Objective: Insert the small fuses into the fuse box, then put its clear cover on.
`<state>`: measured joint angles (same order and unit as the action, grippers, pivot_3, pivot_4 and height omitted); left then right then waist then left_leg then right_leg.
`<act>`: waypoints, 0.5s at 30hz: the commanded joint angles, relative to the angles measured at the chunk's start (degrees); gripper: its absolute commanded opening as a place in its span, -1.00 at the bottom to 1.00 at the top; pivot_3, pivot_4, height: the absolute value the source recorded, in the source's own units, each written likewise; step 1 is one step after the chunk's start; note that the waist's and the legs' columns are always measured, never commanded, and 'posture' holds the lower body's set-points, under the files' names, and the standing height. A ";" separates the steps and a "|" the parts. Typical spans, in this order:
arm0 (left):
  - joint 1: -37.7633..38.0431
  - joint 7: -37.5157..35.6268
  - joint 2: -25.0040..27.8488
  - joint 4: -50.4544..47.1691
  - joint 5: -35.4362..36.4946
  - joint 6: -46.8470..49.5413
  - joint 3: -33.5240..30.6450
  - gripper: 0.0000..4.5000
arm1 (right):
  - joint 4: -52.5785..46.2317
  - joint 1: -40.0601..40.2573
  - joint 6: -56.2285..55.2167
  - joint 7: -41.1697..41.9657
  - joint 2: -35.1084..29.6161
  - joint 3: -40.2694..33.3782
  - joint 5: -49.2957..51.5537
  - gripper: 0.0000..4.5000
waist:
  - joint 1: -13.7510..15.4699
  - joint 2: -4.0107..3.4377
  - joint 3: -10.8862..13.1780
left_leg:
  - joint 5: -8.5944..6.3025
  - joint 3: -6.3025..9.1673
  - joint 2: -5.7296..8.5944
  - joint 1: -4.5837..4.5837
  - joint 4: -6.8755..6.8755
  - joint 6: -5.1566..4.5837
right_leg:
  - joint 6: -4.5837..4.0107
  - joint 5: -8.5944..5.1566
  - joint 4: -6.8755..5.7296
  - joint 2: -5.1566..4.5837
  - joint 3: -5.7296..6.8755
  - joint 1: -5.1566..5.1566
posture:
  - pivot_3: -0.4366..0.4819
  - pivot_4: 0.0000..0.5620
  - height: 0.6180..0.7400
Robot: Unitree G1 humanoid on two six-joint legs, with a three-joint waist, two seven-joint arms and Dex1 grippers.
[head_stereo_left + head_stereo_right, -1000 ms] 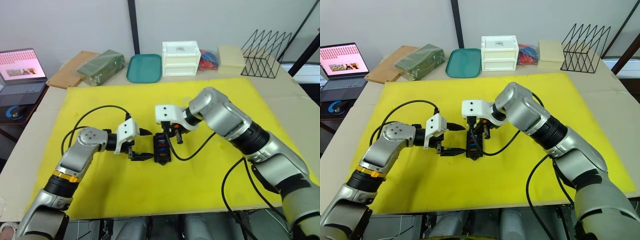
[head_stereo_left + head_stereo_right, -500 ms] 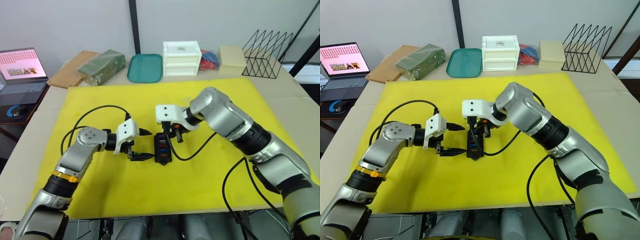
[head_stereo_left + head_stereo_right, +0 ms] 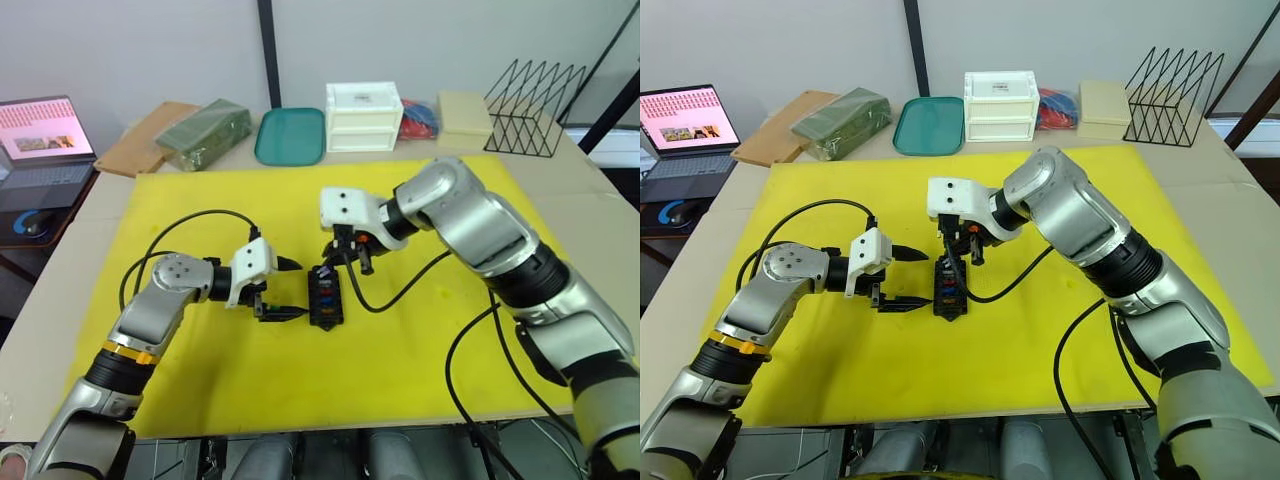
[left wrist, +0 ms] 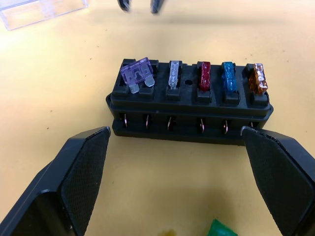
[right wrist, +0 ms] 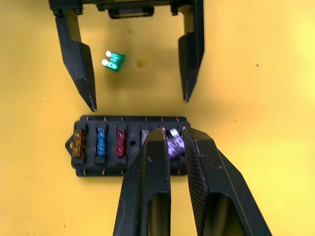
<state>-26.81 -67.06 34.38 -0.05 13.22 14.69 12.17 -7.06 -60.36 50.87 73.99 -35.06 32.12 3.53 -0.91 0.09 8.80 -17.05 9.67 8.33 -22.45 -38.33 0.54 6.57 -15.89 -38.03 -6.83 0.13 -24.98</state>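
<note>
Five fuses stand in the fuse box (image 4: 189,110): we count a purple fuse (image 4: 137,73) at one end, then clear, red, blue and amber ones along the row. Our box lies on the yellow mat (image 3: 200,200) near its middle, slots facing up, its long axis running roughly away from us in the head views. We see the purple fuse sitting higher than its neighbours and a little askew. Our right pincer (image 5: 176,133) is above that end of the box, its two fingers drawn close together with only a narrow gap, the purple fuse showing just beyond their tips. Our left pincer (image 3: 902,276) is spread wide beside the box's long side, its fingers apart from it. A green fuse (image 5: 114,61) lies loose on the mat near our left pincer. We find the clear cover (image 4: 42,9) on the mat beyond the box.
</note>
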 commanded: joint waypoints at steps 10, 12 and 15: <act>-1.43 -0.84 1.34 -0.22 0.53 -0.02 -1.18 1.00 | -1.11 0.52 14.28 -7.95 2.43 -6.58 4.95 -0.73 | -0.07 0.00 0.00 | 0.00 0.00 0.00 0.00 0.01 0.00 | 0.00 0.00 -0.01 0.00 0.00 -0.01 | -0.05 -0.47 1.00; -1.51 -0.83 1.35 -0.14 0.55 0.05 -1.23 1.00 | -1.79 0.86 18.90 -10.34 3.26 -8.40 6.47 -0.73 | -0.03 0.00 0.00 | 0.00 0.00 0.00 0.00 0.01 0.00 | 0.00 0.00 -0.01 0.00 0.00 -0.01 | -0.05 -0.47 1.00; -1.54 -0.83 1.40 0.04 0.63 0.07 -1.29 1.00 | -3.62 1.84 28.45 -15.23 5.22 -11.98 8.53 -0.73 | -0.04 0.00 0.00 | 0.00 0.00 0.00 0.00 0.02 0.00 | 0.00 0.00 -0.01 0.00 -0.01 -0.01 | -0.05 -0.47 1.00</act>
<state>-27.54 -67.63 35.24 0.40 13.22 14.77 12.17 -7.89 -58.39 74.80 61.27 -30.68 23.08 10.42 -0.96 0.09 8.80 -17.05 9.68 8.33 -22.45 -38.32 0.54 6.57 -15.89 -38.04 -6.83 0.12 -24.99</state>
